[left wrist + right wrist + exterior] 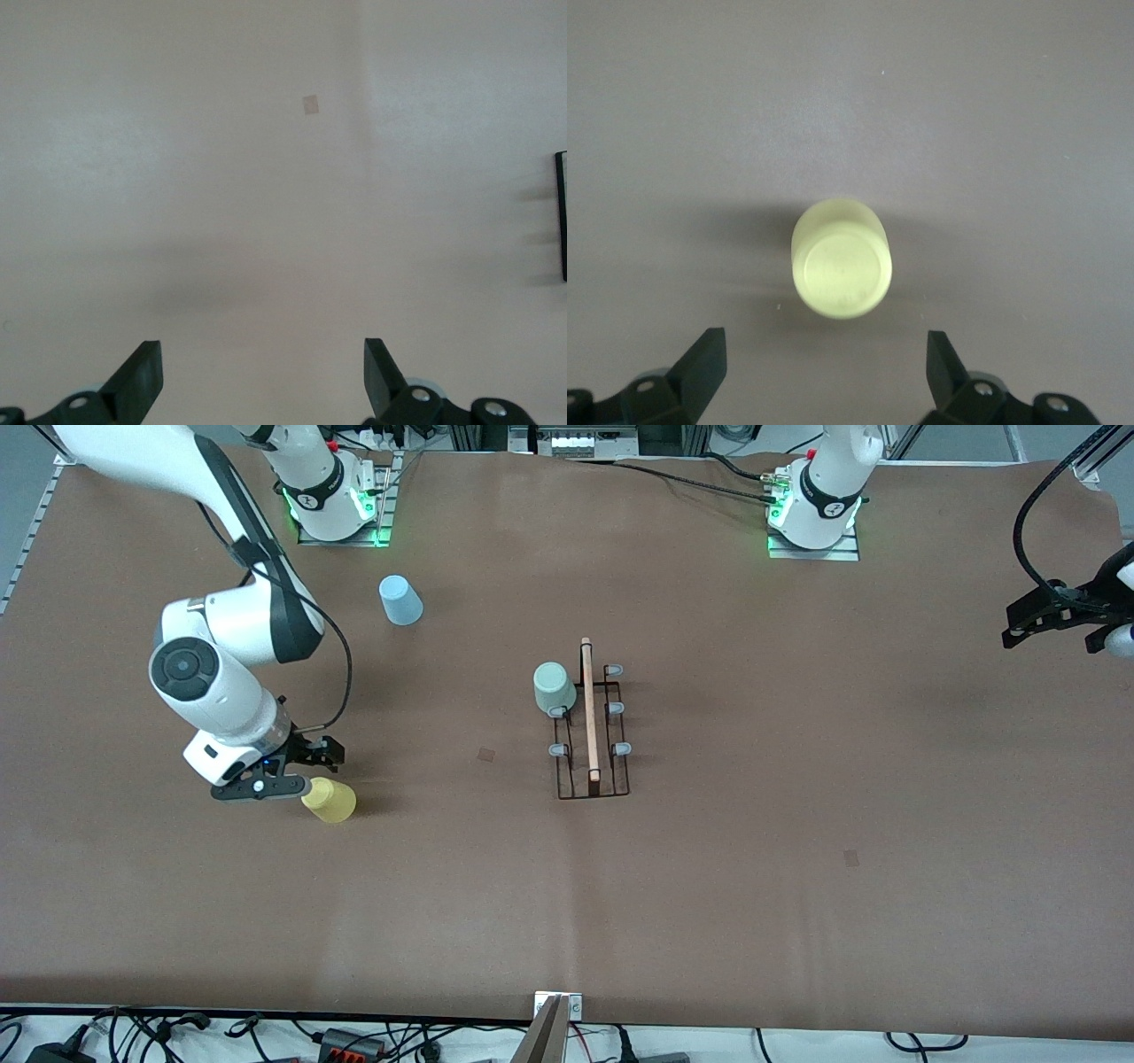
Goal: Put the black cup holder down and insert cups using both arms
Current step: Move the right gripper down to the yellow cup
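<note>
The black cup holder (592,726) stands mid-table with its wooden rod handle (589,708) running along the top. A pale mint cup (554,688) sits mouth-down on one of its pegs, on the side toward the right arm's end. The yellow cup (330,800) stands mouth-down on the table; my right gripper (312,772) hovers open just beside and above it. In the right wrist view the yellow cup (840,258) lies ahead of the open right gripper (827,363), untouched. A light blue cup (400,600) stands mouth-down near the right arm's base. My left gripper (1019,624) waits open and empty at the left arm's end of the table, and the left gripper (264,372) has only bare table under it.
Brown paper covers the table (709,886). Two small tape squares lie on it (486,754) (851,857). A metal bracket (551,1027) and cables run along the edge nearest the front camera. An edge of the rack (562,217) shows in the left wrist view.
</note>
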`<action>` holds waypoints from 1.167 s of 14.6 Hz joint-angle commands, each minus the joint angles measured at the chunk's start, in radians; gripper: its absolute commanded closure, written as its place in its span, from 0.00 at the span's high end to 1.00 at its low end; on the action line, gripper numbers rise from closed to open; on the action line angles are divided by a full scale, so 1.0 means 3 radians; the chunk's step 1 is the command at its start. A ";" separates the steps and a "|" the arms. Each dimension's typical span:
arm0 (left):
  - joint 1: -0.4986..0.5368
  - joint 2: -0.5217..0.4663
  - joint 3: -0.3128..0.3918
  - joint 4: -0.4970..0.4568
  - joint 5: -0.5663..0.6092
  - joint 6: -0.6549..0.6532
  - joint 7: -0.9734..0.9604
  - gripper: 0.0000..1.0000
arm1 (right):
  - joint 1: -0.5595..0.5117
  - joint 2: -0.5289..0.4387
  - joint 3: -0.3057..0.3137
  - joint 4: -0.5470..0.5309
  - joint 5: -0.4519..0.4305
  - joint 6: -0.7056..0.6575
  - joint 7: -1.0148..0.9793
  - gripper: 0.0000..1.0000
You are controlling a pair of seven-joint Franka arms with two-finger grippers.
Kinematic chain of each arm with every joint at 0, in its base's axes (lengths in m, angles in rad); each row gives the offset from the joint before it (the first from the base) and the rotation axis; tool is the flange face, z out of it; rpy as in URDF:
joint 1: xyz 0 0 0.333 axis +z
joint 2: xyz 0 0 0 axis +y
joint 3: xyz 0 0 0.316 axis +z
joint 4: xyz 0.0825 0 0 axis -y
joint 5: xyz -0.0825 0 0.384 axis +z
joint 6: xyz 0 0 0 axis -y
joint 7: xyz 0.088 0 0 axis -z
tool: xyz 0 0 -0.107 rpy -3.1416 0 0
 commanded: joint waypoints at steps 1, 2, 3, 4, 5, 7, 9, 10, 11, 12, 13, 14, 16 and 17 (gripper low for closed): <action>-0.0021 -0.0011 0.0013 0.0010 0.0036 -0.0014 0.0056 1.00 | 0.0021 0.0176 -0.0101 0.0023 -0.0063 0.0274 -0.0031 1.00; -0.0021 -0.0011 0.0013 0.0010 0.0036 -0.0014 0.0056 1.00 | 0.0027 0.0217 -0.0101 0.0023 -0.0058 0.0295 -0.0031 1.00; -0.0021 -0.0011 0.0013 0.0010 0.0036 -0.0014 0.0056 1.00 | 0.0022 0.0242 -0.0106 0.0028 -0.0058 0.0311 -0.0031 1.00; -0.0021 -0.0011 0.0013 0.0010 0.0036 -0.0014 0.0056 1.00 | 0.0011 0.0243 -0.0111 0.0023 -0.0058 0.0316 -0.0031 1.00; -0.0021 -0.0011 0.0013 0.0010 0.0036 -0.0019 0.0056 1.00 | 0.0011 0.0248 -0.0112 0.0023 -0.0058 0.0316 -0.0031 1.00; -0.0026 -0.0011 0.0013 0.0010 0.0036 -0.0019 0.0056 1.00 | 0.0011 0.0283 -0.0112 0.0028 -0.0017 0.0341 -0.0011 1.00; -0.0027 -0.0011 0.0013 0.0010 0.0036 -0.0019 0.0051 1.00 | 0.0016 0.0299 -0.0112 0.0028 -0.0012 0.0428 -0.0006 1.00; -0.0021 -0.0011 0.0013 0.0010 0.0036 -0.0019 0.0056 1.00 | 0.0016 0.0324 -0.0112 0.0033 -0.0012 0.0479 -0.0016 1.00; -0.0016 -0.0011 0.0018 0.0010 0.0036 -0.0019 0.0056 1.00 | 0.0016 0.0345 -0.0112 0.0033 -0.0012 0.0530 -0.0021 1.00; -0.0006 -0.0011 0.0018 0.0010 0.0036 -0.0024 0.0051 1.00 | 0.0016 0.0360 -0.0112 0.0033 -0.0012 0.0546 -0.0021 1.00; -0.0001 -0.0011 0.0018 0.0010 0.0036 -0.0029 0.0051 1.00 | 0.0016 0.0370 -0.0112 0.0033 -0.0012 0.0551 -0.0021 1.00; -0.0001 -0.0011 0.0018 0.0010 0.0031 -0.0055 0.0051 1.00 | 0.0016 0.0375 -0.0112 0.0033 -0.0012 0.0556 -0.0021 1.00; -0.0001 -0.0011 0.0018 0.0010 0.0036 -0.0060 0.0056 1.00 | 0.0022 0.0391 -0.0112 0.0033 -0.0012 0.0566 -0.0021 1.00; -0.0001 -0.0011 0.0018 0.0010 0.0036 -0.0060 0.0056 1.00 | 0.0022 0.0391 -0.0112 0.0033 -0.0012 0.0566 -0.0021 0.92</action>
